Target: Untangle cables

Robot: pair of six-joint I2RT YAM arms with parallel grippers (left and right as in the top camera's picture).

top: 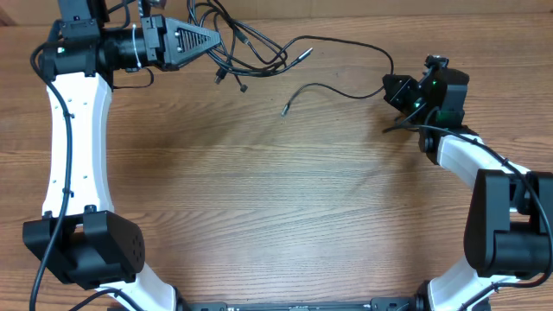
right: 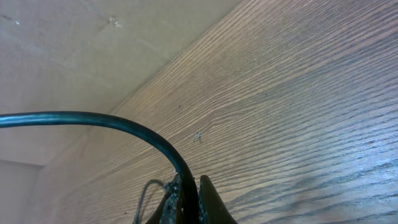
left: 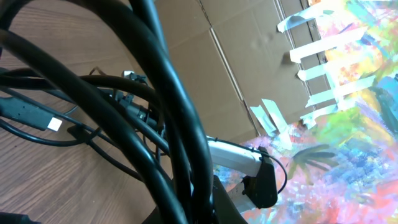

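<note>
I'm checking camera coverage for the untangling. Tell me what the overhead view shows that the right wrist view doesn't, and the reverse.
Overhead only: both arms, the left gripper shut at the cable tangle, and a loose plug end lying on the table. Right wrist only: a close look at the right gripper pinching a single black cable, which arcs off to the left of the picture. Both: the wooden table, the right gripper and the cable it holds.

Overhead looks straight down; wrist views sit close against cables (right: 93, 117), over the shared table (top: 259, 199).
</note>
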